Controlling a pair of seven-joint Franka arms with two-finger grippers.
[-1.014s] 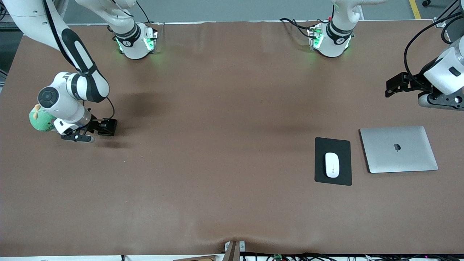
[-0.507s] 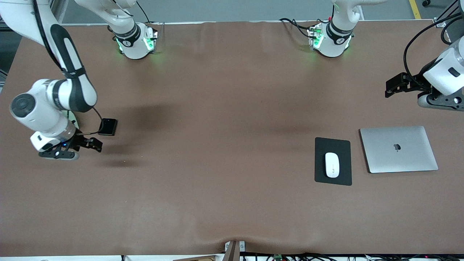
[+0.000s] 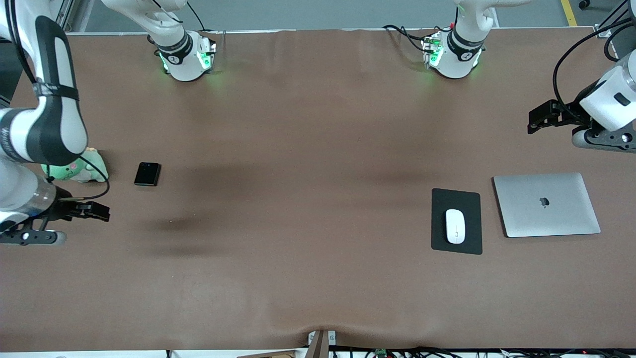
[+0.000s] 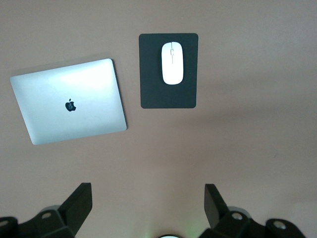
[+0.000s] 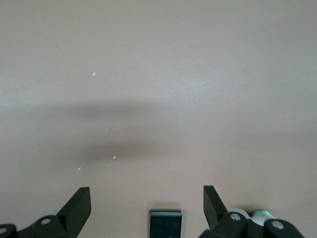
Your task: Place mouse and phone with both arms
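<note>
The right claw (image 3: 89, 211) has drawn off the phone (image 3: 147, 174), now lying free on the surface (image 3: 308, 199), and with the mouse (image 3: 455, 226) on its pad (image 3: 469, 199) both claws, the left claw (image 3: 539, 119) included, hang spread and empty, so placement looks finished.

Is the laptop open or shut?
Shut: the laptop lies flat on the table, lid down, logo up.

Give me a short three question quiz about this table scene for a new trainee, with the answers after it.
1. True or false: the mouse lies on the black pad.
2. Which claw is holding something: A) left claw, B) right claw, C) neither?
3. Fill in: the phone lies on the table beside a green ____ toy.

Key: 1 true. 2 C, both are open and empty. 3 plush.
</note>
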